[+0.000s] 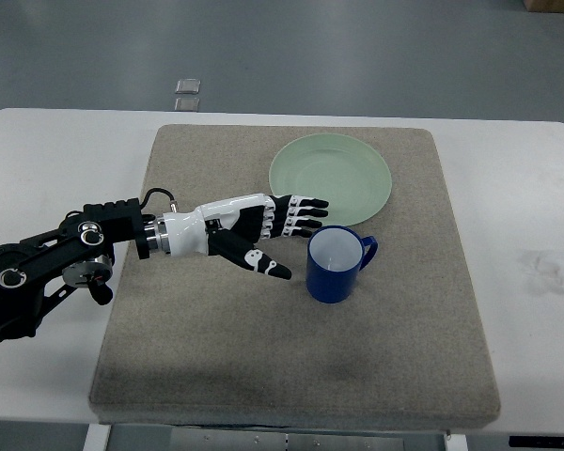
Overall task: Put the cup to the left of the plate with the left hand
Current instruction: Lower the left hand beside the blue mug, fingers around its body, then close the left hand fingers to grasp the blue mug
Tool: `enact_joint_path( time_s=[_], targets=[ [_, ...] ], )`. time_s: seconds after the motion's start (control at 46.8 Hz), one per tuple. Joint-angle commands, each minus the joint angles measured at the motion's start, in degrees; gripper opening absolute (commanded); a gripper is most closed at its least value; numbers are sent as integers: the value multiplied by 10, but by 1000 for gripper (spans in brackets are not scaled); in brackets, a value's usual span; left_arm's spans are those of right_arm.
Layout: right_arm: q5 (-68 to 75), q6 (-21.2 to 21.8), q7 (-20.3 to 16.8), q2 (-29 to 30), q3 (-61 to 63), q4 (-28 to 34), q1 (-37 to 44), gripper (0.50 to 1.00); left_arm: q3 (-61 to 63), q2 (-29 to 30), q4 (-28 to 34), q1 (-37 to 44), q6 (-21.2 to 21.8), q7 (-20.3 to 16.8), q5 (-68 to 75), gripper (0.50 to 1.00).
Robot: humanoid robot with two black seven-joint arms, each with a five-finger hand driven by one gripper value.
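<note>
A blue cup point(336, 264) with a white inside stands upright on the grey mat point(207, 357), its handle pointing to the upper right. A pale green plate point(330, 178) lies just behind it, its near rim close to the cup. My left hand point(287, 235) reaches in from the left, fingers spread and empty. Its fingertips point(315, 216) lie over the plate's near left edge and its thumb points toward the cup, a short gap left of it.
The mat lies on a white table point(526, 225). The mat's left part, left of the plate, is under my forearm point(179, 235). Two small grey squares point(187, 92) lie on the floor beyond the table.
</note>
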Motion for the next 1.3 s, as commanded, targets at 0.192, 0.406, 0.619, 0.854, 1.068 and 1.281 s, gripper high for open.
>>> enact_joint_path(
  time_s=[0.192,0.406,0.619,0.854,1.068,1.281],
  targets=[
    [0,0,0,0,0,0,0,932,13,-14,1,-1,25,0,0,1000],
    [0,0,0,0,0,0,0,932,22,-29,1,-1,45,0,1,1000],
    [0,0,0,0,0,0,0,932,25,-33,2,-2,63,0,0,1000],
    [0,0,0,0,0,0,0,932,26,-50,21,-4,63,0,1,1000],
    [0,0,0,0,0,-1,0,932,26,-57,23,-4,63,0,0,1000],
    [0,0,0,0,0,0,0,932,30,-67,26,-5,64,1,0,1000]
  ],
)
